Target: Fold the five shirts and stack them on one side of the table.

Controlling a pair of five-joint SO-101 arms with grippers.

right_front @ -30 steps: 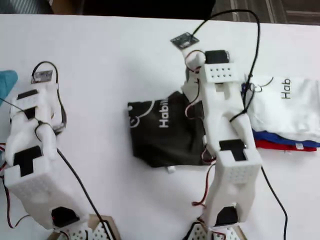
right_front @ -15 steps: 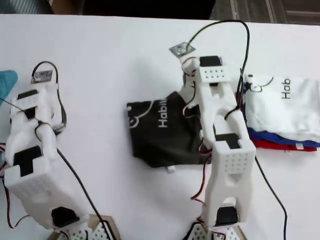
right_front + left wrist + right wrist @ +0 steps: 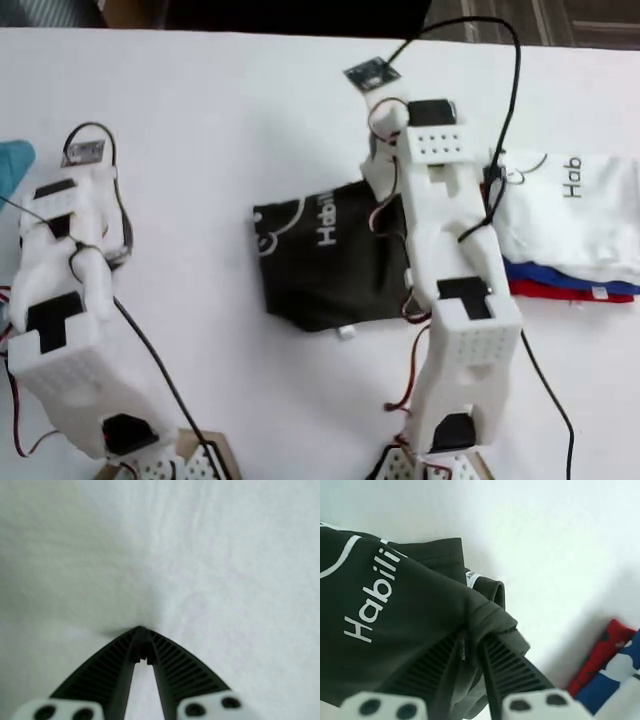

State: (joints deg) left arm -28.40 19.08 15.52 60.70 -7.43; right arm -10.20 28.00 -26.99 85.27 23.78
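One black shirt (image 3: 325, 262), lettering running along the outstretched right arm (image 3: 450, 235), is lying pinched in the right gripper (image 3: 472, 647). The left gripper (image 3: 143, 650) is sitting closed.

The black shirt (image 3: 320, 265) is soft, matt cloth, creased, with smooth white print. The table (image 3: 220, 110) under it is white and matt, faintly grainy up close. Just beside the black shirt, the stacked shirts (image 3: 580, 225) are matt cloth too. The right arm (image 3: 465, 330) over the black shirt and the left arm (image 3: 60, 330) well apart from it are white matt plastic, partly dotted with small holes. The right gripper (image 3: 472, 647) and the left gripper (image 3: 142, 636) have black ribbed plastic fingers (image 3: 510, 667). The black cable (image 3: 518, 85) looks smooth and slightly glossy.
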